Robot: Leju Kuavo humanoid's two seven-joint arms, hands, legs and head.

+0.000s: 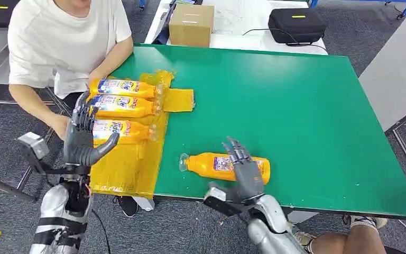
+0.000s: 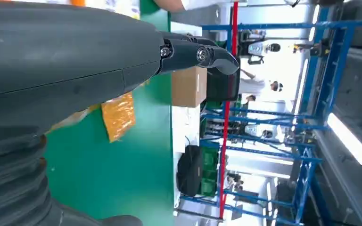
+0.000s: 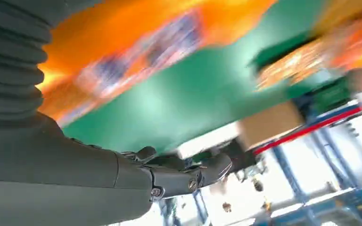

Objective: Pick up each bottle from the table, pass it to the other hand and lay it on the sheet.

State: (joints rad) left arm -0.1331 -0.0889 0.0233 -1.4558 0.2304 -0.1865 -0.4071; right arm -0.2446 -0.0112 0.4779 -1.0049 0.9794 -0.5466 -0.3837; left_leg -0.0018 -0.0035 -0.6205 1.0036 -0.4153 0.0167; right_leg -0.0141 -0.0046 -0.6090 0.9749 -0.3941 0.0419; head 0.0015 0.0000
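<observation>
1. The green counter (image 1: 296, 106) carries a yellow plastic sheet (image 1: 127, 164) at its left edge, draped over the near-left corner.
2. Three orange detergent bottles lie side by side on the sheet, caps pointing toward the counter's middle: the far bottle (image 1: 124, 87), the middle bottle (image 1: 124, 106) and the near bottle (image 1: 127, 131).
3. A fourth orange bottle (image 1: 211, 165) lies on its side on the bare green surface near the near edge, clear cap pointing toward the sheet, well apart from the three on it.
4. The right hand (image 1: 246, 169) hovers over this fourth bottle's base end with fingers spread above its body; it does not grip the bottle. In the right wrist view the bottle shows as an orange blur just beside the hand's thumb (image 3: 188, 176).
5. The left hand (image 1: 82, 137) is raised over the sheet's left side, fingers upright and apart, thumb stretched toward the near bottle; it holds nothing.
6. A person in a white shirt (image 1: 63, 37) sits at the counter's left side with a hand by the far bottle.
7. Beyond the far edge, on a white table, stand a cardboard box (image 1: 191, 24) and a black case (image 1: 296, 24).
8. A second person's bare knee (image 1: 359, 241) shows beside the counter's near-right corner.
</observation>
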